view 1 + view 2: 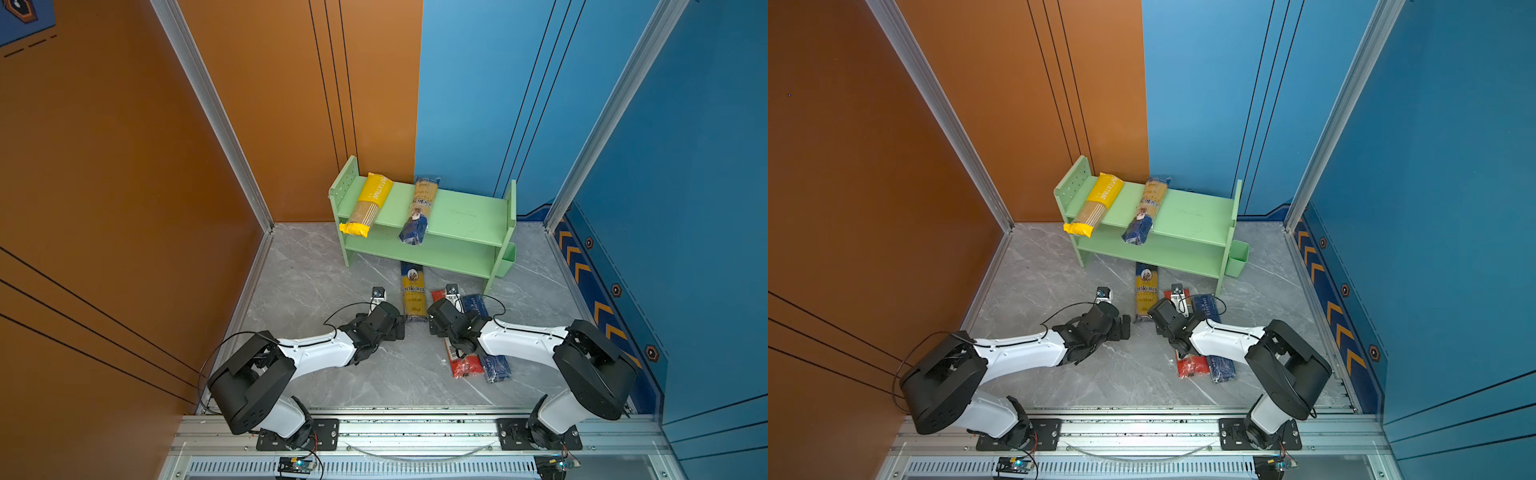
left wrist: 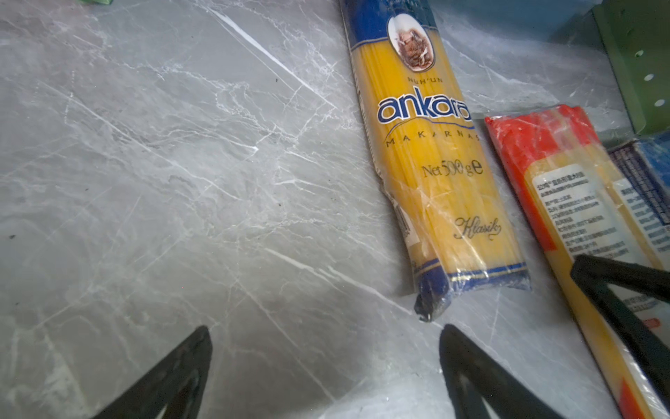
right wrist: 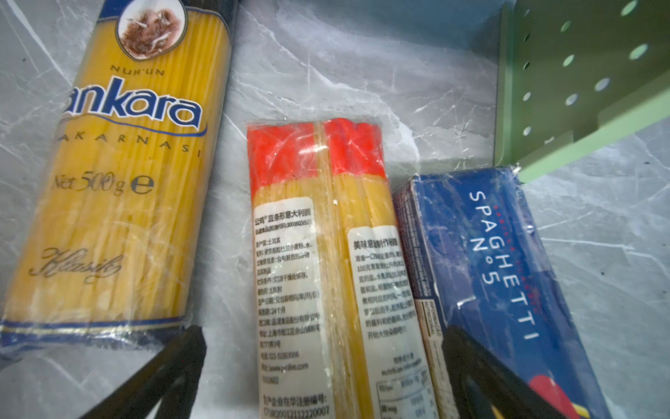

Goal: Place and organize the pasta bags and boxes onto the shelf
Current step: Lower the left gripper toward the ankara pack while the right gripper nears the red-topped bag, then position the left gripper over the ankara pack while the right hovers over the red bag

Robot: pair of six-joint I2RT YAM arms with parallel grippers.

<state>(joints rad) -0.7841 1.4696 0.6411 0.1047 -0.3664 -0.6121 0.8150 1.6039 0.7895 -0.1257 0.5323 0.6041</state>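
Wide open and empty, the left gripper (image 2: 326,330) hovers just short of the blue-and-yellow cellophane ankara spaghetti pack (image 2: 431,163) lying mid-table before the light green two-tier shelf (image 1: 465,216).

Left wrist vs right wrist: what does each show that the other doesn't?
Left wrist only: the left gripper, open over a wide stretch of bare floor.
Right wrist only: the SPAGHETTI lettering on the dark blue box, and the open right gripper astride the red-ended pack.
Both: the ankara pack, the red-ended pack, and the shelf with its perforated side panel.
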